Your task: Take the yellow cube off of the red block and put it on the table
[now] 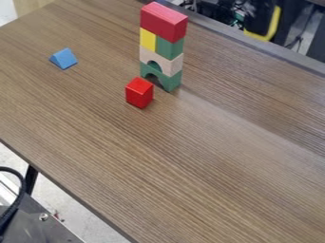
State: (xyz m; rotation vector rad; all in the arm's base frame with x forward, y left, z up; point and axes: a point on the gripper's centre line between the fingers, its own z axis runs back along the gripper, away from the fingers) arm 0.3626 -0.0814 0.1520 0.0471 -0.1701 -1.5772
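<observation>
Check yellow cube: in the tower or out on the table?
In: yellow cube sits under the long red block, above the beige arch.

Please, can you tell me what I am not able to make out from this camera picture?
All in the camera view:
- Back of the yellow block: hidden by its own visible faces and the green block beside it.
- Base of the green arch's left foot: behind the small red block, so I cannot tell if they touch.
- Rest of the black cable: cut off by the left edge.
</observation>
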